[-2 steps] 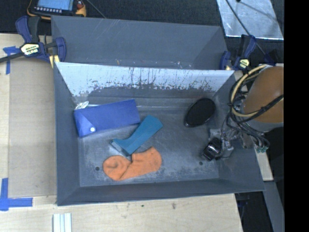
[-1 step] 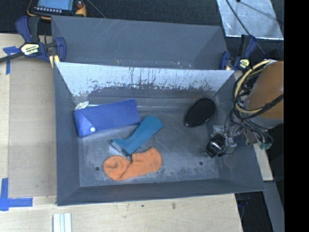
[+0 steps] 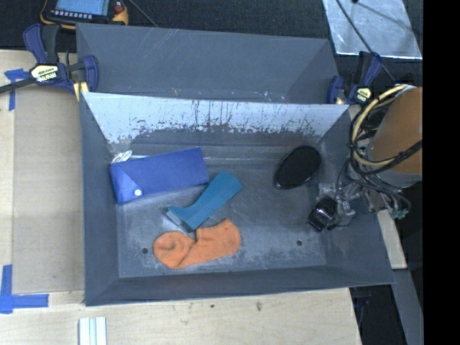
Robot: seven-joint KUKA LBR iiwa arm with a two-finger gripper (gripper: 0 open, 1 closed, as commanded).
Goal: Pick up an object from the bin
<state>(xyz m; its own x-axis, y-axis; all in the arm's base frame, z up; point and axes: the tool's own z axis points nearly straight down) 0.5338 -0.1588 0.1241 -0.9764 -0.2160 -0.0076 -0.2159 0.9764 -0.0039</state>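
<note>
Hanging at the bin's (image 3: 100,192) right side, the gripper (image 3: 321,218) is near a black oval object (image 3: 297,167); whether it is open or closed is unclear.

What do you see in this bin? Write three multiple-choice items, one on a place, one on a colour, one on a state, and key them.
1. The claw is
A. low by the right wall of the bin
B. over the left corner
C. above the back rim

2. The oval thing nearest the claw is
A. orange
B. black
C. white

3. The teal tool
A. stands upright
B. hangs from the claw
C. lies flat, its lower end at the orange cloth

Key:
1 A: it sits at the floor's right edge, beside that wall.
2 B: the dark oval lies just up and left of the claw.
3 C: it rests on the floor between the blue box and the cloth.
</note>
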